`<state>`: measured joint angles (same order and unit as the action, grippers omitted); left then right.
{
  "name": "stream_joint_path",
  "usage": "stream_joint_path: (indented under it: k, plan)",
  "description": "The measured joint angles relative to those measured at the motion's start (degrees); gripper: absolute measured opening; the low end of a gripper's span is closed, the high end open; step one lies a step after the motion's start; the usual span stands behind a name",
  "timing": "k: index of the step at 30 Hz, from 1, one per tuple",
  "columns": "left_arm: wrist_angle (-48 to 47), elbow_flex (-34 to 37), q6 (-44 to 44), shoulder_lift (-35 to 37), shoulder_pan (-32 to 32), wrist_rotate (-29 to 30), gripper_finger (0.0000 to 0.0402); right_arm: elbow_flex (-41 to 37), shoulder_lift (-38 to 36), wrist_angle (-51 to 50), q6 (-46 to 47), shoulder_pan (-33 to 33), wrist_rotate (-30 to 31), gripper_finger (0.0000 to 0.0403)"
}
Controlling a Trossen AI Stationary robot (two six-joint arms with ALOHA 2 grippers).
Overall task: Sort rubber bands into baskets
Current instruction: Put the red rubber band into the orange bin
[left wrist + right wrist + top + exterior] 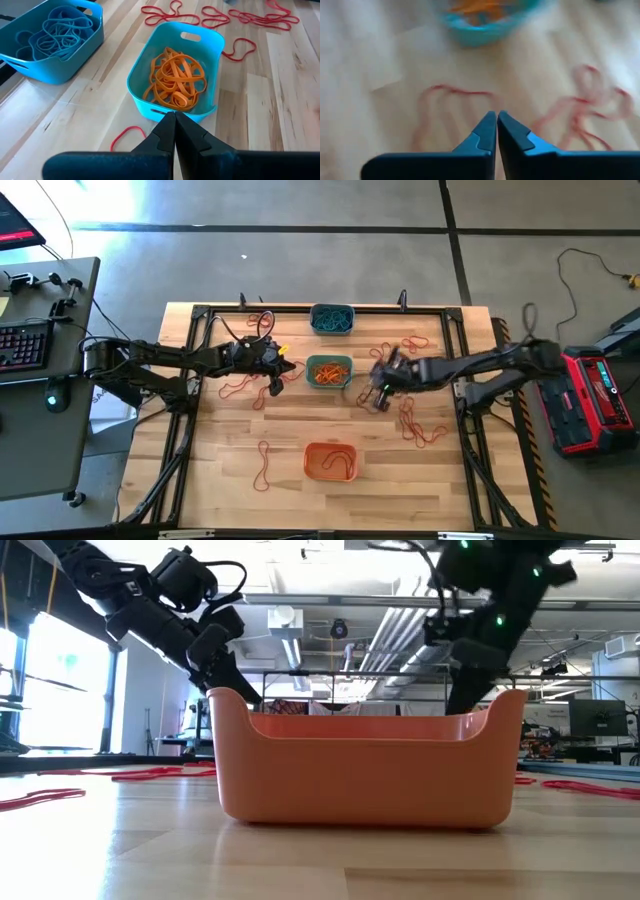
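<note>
Three baskets stand on the wooden table: a grey-blue one (331, 318) with blue rubber bands (57, 32) at the far edge, a teal-green one (328, 371) with orange bands (176, 82) in the middle, and an orange one (330, 461) with a red band near the front. My left gripper (291, 368) hovers shut just left of the teal-green basket (150, 107), holding nothing (175, 116). My right gripper (376, 387) is right of that basket, shut and empty (496, 115), above loose red bands (450, 95) lying flat on the wood.
Loose red bands lie flat on the table at the left (240, 387), near left (263, 463), right (420, 425) and far right (410, 340). A black frame (190, 380) borders the tabletop. In the low view the orange basket (365, 765) blocks the table's middle.
</note>
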<state>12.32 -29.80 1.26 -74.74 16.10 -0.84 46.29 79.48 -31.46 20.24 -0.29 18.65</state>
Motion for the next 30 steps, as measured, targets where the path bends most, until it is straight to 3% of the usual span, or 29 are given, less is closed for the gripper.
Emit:
stream_joint_path:
  k: [6, 13, 17, 25, 30]
  plan:
    - [0.0, 0.0, 0.0, 0.0, 0.0, 0.0, 0.0, -10.0, -5.9, 6.0, 7.6, -10.9, 3.2, 0.0018]
    - [-0.4, 0.0, 0.0, 0.0, 0.0, 0.0, 0.0, -15.4, -2.9, 16.7, -1.8, -18.2, -2.8, 0.0105]
    - [-0.5, 0.0, 0.0, 0.0, 0.0, 0.0, 0.0, -15.6, -1.4, 19.0, -7.1, -19.8, -3.2, 0.0132]
    - [-0.5, 0.0, 0.1, 0.0, 0.0, 0.0, 0.0, -15.6, 4.1, 22.1, -12.3, -23.9, -5.9, 0.0123]
    - [-0.5, 0.0, 0.1, 0.0, 0.0, 0.0, 0.0, -15.5, 5.0, 23.2, -13.2, -24.7, -7.1, 0.0088]
